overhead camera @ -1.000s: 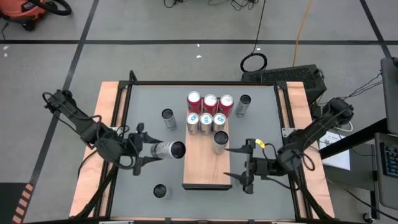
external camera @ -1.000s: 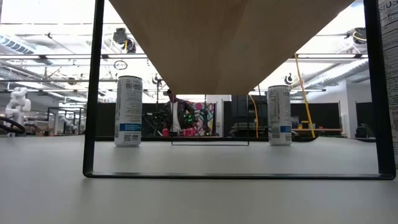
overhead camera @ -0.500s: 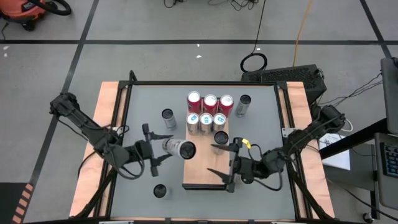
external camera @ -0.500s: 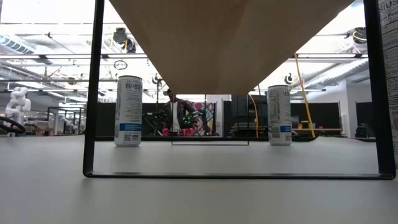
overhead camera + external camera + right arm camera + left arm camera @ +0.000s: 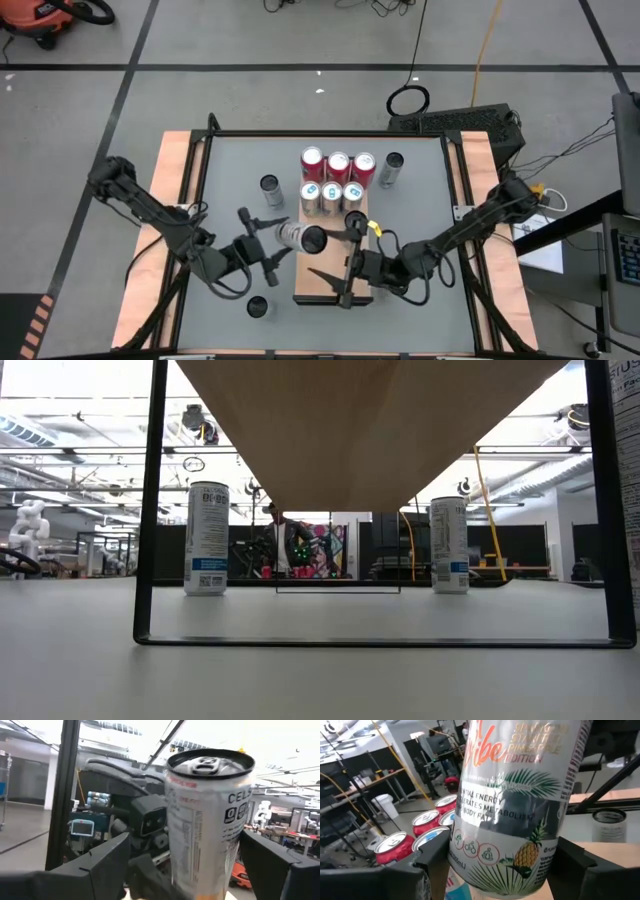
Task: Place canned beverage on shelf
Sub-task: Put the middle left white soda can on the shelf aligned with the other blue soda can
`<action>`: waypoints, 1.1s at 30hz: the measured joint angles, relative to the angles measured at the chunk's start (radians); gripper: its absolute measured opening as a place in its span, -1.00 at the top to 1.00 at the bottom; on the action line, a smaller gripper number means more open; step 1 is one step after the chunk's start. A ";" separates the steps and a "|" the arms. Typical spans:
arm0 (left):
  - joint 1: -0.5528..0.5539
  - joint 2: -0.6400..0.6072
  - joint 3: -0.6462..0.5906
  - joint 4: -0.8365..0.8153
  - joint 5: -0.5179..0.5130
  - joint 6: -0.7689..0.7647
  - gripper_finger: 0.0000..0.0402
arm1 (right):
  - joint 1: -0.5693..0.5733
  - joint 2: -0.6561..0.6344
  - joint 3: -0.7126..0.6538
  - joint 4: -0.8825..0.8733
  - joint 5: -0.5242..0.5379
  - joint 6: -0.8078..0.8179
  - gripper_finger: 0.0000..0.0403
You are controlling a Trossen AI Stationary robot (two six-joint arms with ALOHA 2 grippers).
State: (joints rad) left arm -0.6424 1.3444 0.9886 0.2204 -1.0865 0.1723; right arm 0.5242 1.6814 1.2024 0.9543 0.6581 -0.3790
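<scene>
- Silver pineapple can [image 5: 297, 237], clamped sideways by the left gripper [image 5: 262, 243], is being carried over the shelf [image 5: 330, 285]'s left edge.
- Uprighting is needed next (right gripper [image 5: 348, 260] open alongside).

Six cans [image 5: 337, 182] stood in two rows at the far end of the shelf [image 5: 322, 286], a seventh can [image 5: 354, 224] just nearer on it, at least three cans [image 5: 270, 189] beside it

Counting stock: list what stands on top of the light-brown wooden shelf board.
On the light-brown wood-grain shelf board: three red cans, three white cans, one more can. The right gripper, open, hovers over the near part, covering some board.
</scene>
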 joint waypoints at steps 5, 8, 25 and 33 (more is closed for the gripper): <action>0.001 0.022 0.000 0.039 0.000 -0.001 -0.21 | -0.016 0.004 0.025 0.000 -0.006 -0.005 -0.56; 0.003 0.038 0.000 0.054 0.004 0.014 -0.21 | -0.028 0.004 0.036 0.001 -0.009 -0.013 -0.56; 0.015 0.050 0.000 0.075 0.000 0.017 -0.38 | -0.046 0.004 0.042 -0.002 -0.010 -0.053 0.02; 0.011 0.049 0.000 0.062 0.043 0.017 -0.54 | -0.046 0.003 0.042 -0.037 -0.007 -0.058 0.08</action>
State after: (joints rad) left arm -0.6312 1.3930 0.9890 0.2821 -1.0435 0.1890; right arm 0.4782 1.6839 1.2441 0.9178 0.6507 -0.4373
